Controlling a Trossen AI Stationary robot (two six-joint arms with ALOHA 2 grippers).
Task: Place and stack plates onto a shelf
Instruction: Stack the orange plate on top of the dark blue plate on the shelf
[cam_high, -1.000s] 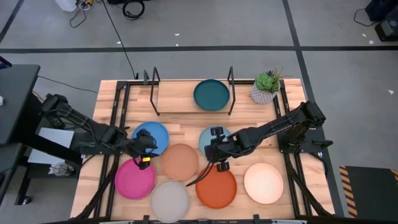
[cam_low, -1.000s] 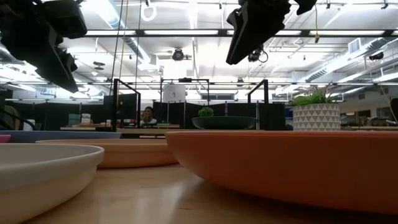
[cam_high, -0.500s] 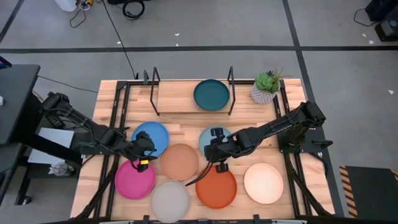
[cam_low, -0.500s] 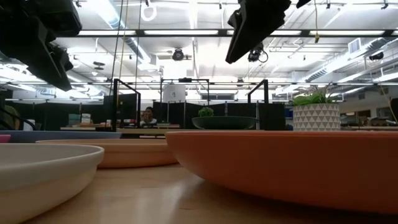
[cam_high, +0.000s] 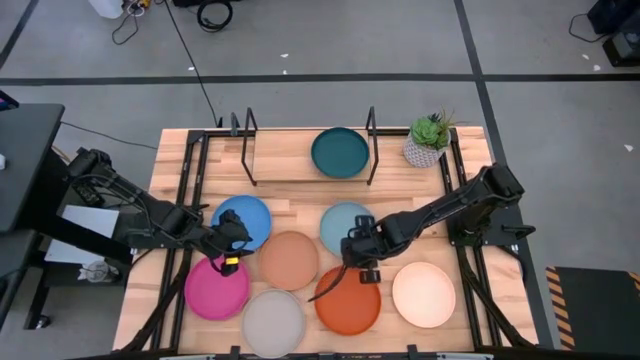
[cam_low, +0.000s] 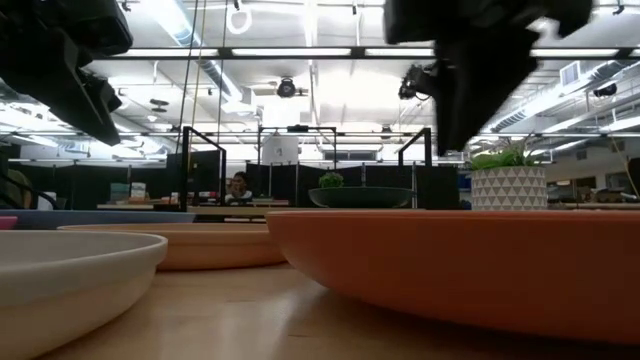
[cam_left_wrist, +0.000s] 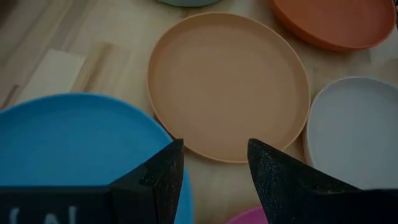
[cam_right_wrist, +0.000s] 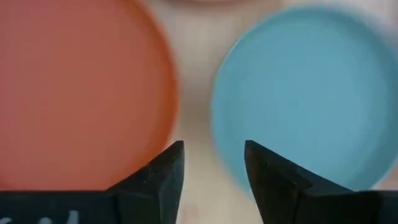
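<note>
Seven plates lie flat on the tabletop: blue (cam_high: 240, 218), pale blue (cam_high: 345, 225), tan (cam_high: 289, 259), pink (cam_high: 216, 288), grey (cam_high: 273, 320), orange (cam_high: 348, 300) and cream (cam_high: 423, 294). The dark teal plate (cam_high: 340, 152) rests on the shelf (cam_high: 285, 160), near its right upright. My left gripper (cam_high: 240, 245) hangs open above the near right rim of the blue plate (cam_left_wrist: 68, 149), facing the tan plate (cam_left_wrist: 227, 87). My right gripper (cam_high: 353, 257) hangs open over the gap between the orange plate (cam_right_wrist: 74, 87) and the pale blue plate (cam_right_wrist: 305, 93).
A potted plant (cam_high: 428, 140) stands at the far right of the table beside the shelf. The shelf's left half is bare wood between black uprights (cam_high: 248, 135). Black frame rails run along both table sides. The plates lie close together, with narrow strips of wood between them.
My right gripper has moved off the pale blue plate toward the near edge and a little to the right, turning as it went; it now hangs over the gap by the orange plate, and the pale blue plate shows almost whole.
</note>
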